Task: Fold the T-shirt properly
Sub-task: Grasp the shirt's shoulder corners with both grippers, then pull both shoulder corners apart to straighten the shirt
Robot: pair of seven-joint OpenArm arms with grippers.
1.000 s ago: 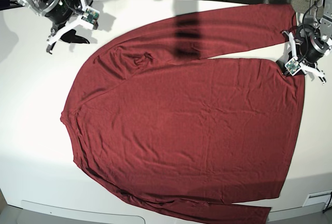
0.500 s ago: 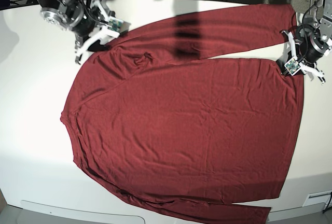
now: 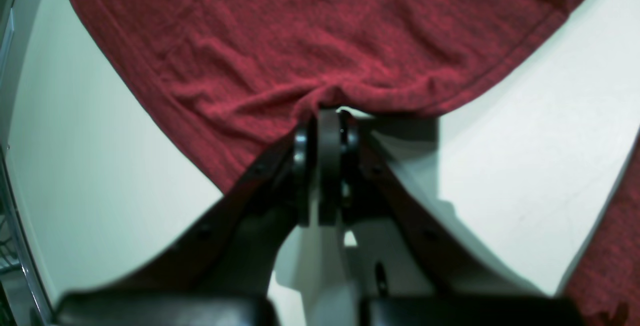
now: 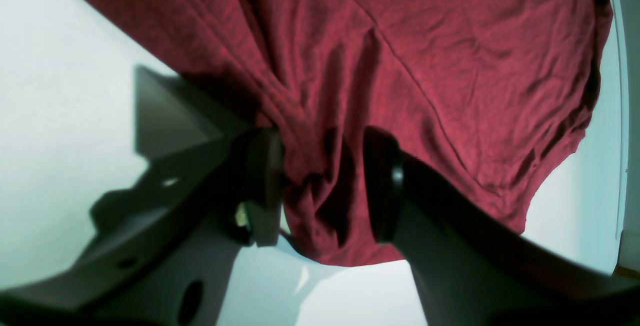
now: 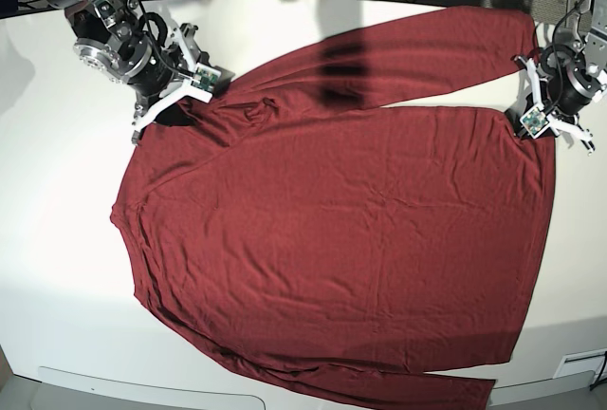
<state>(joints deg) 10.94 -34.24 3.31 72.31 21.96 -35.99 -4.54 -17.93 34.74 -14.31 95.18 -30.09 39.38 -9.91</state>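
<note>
Fingers: left gripper (image 3: 325,116) clenched on the T-shirt (image 5: 341,230) hem edge; right gripper (image 4: 322,186) parted, straddling a bunched shoulder fold, grip uncertain. T-shirt: maroon, spread flat across the white worktop (image 5: 57,239); bare worktop borders the T-shirt all round

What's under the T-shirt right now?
The T-shirt lies spread on the white table, which shows bare around it. Anything beneath the fabric is covered; no bulge suggests an object.

The T-shirt (image 5: 341,230) lies spread flat on the surface (image 5: 57,239). My right claw (image 5: 169,99) sits at its far shoulder corner, my left claw (image 5: 533,118) at the hem corner opposite.
</note>
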